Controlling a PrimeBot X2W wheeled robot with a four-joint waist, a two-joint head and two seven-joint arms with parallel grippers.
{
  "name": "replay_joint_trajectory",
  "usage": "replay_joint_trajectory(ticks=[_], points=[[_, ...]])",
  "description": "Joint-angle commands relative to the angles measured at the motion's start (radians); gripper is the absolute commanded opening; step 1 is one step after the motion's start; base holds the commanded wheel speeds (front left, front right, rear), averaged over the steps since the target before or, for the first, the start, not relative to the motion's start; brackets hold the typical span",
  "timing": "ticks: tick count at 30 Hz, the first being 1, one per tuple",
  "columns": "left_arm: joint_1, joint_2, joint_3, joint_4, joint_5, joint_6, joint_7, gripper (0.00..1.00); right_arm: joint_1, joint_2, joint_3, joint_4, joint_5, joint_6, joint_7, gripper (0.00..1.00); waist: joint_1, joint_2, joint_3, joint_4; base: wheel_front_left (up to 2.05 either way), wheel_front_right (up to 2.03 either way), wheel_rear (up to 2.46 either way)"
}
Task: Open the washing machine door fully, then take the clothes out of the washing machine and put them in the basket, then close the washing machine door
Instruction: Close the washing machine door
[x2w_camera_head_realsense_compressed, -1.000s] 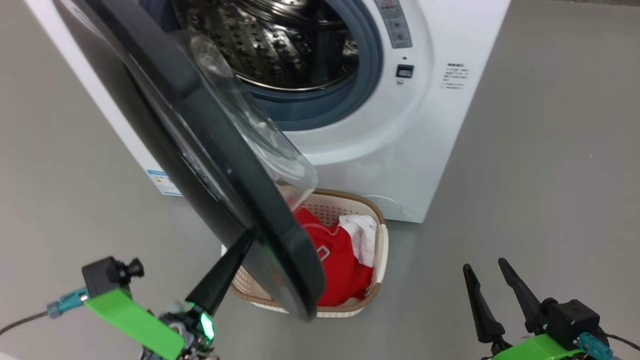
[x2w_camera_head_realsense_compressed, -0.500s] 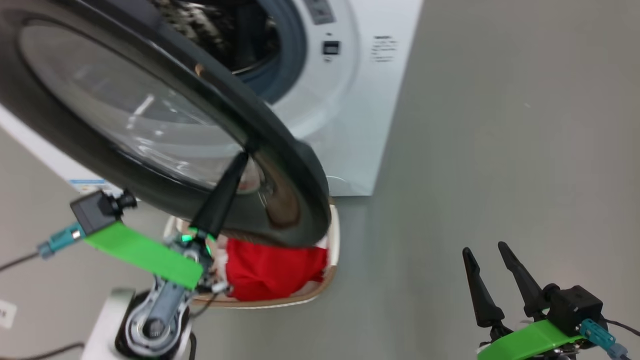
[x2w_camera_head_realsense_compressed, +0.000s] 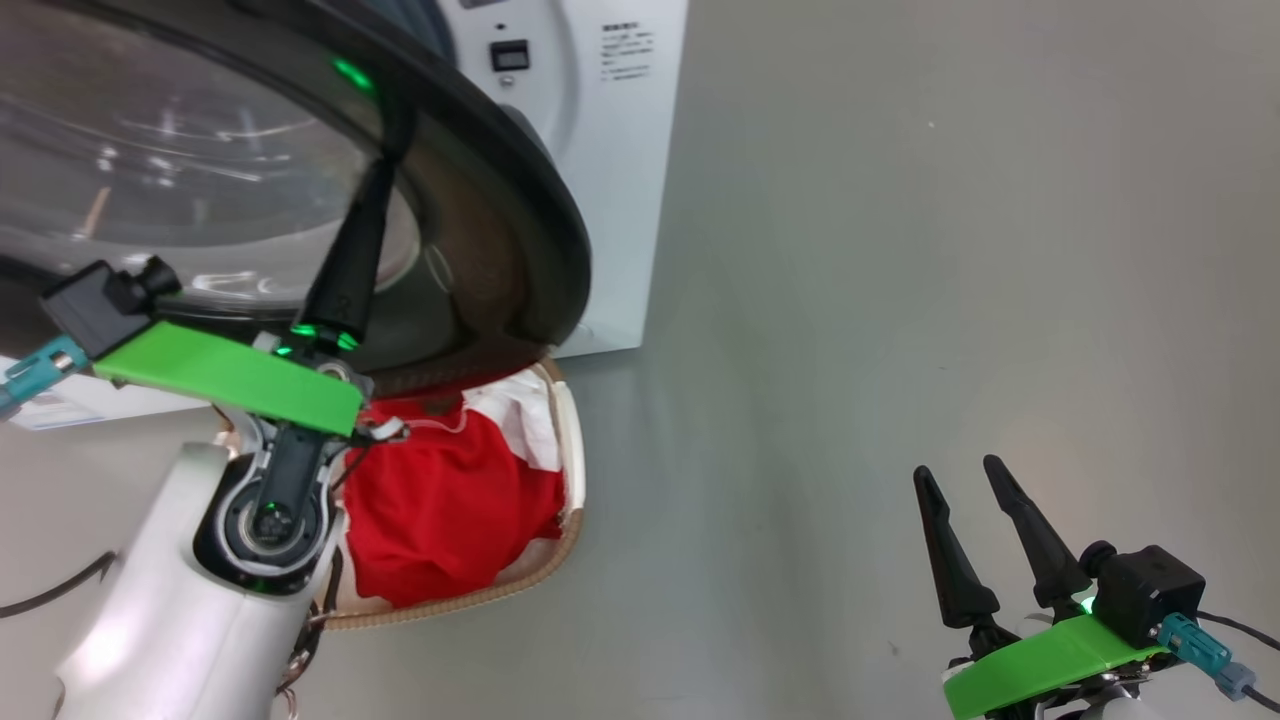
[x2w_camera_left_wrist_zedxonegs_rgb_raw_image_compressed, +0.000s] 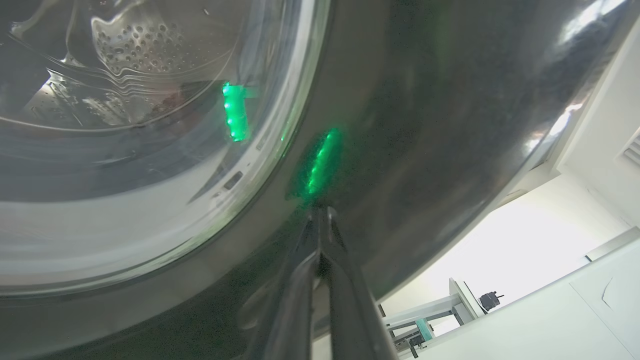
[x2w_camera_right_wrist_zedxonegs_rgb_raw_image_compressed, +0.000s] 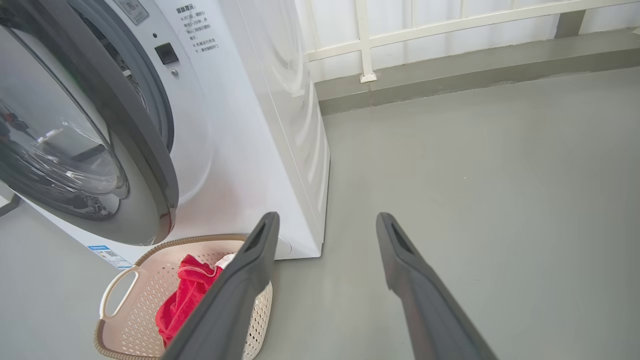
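1. The left end effector (x2w_camera_head_realsense_compressed: 382, 172) is pinched fully closed with nothing between the fingers. Its tips are planted on the outer face of the big round washing machine door (x2w_camera_head_realsense_compressed: 525, 235), right on the wide glossy black rim beside the bulging clear glass window.
2. The key bit for the next move: the door sits straight ahead of those tips, along the line the fingers point, and the white boxy washing machine (x2w_camera_head_realsense_compressed: 625, 200) is behind it. Looks to me like the closing step, so the push should go on through the rim toward the machine's front.
3. The right wrist view shows a gap between the door's free edge and the machine front, so it's not latched yet.
4. The left arm is clearly the near one. The right end effector (x2w_camera_head_realsense_compressed: 956, 466) hovers over the grey floor (x2w_camera_head_realsense_compressed: 900, 250) well off to the side, fingers spread wide and empty.
5. The bright red clothes with some white fabric (x2w_camera_head_realsense_compressed: 450, 500) are piled in the cream perforated plastic basket with the brown woven rim (x2w_camera_head_realsense_compressed: 572, 450). It's on the floor just in front of the machine, under the door's lower edge.
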Motion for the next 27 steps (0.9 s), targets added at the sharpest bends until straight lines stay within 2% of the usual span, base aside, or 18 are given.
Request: replay_joint_trajectory(ticks=[1,8,18,19,20,27], points=[[-0.04,0.039,0.018,-0.01,-0.012,-0.006,-0.022,0.0,-0.029,-0.011,0.024,-0.022,0.01,0.007,-0.006,1.0,0.0,-0.0001,0.014,-0.022,0.0,0.0,0.0],[-0.039,0.07,-0.049,0.016,-0.046,-0.006,-0.082,0.0,-0.023,-0.011,0.015,-0.022,0.007,0.007,-0.006,1.0,0.0,-0.0001,0.0,-0.003,0.0,0.0,0.0],[0.064,0.084,-0.137,0.056,-0.064,-0.006,-0.14,0.0,-0.002,-0.011,0.001,-0.015,-0.024,0.007,-0.006,1.0,0.0,-0.0001,-0.056,0.062,0.0,0.0,0.0],[0.092,0.086,-0.148,0.063,-0.062,-0.006,-0.147,0.08,0.007,-0.011,-0.004,-0.013,-0.029,0.007,-0.006,1.0,0.0,-0.0001,-0.071,0.075,0.0,0.0,0.0],[0.092,0.086,-0.148,0.063,-0.062,-0.006,-0.147,0.08,0.007,-0.011,-0.004,-0.013,-0.029,0.007,-0.006,1.0,0.0,-0.0001,-0.071,0.075,0.0,0.0,0.0],[0.2,0.081,-0.145,0.085,-0.054,-0.006,-0.158,0.38,0.036,-0.011,-0.016,-0.011,-0.043,0.007,-0.006,1.0,0.0,-0.0001,-0.115,0.12,0.0,0.0,0.0]])
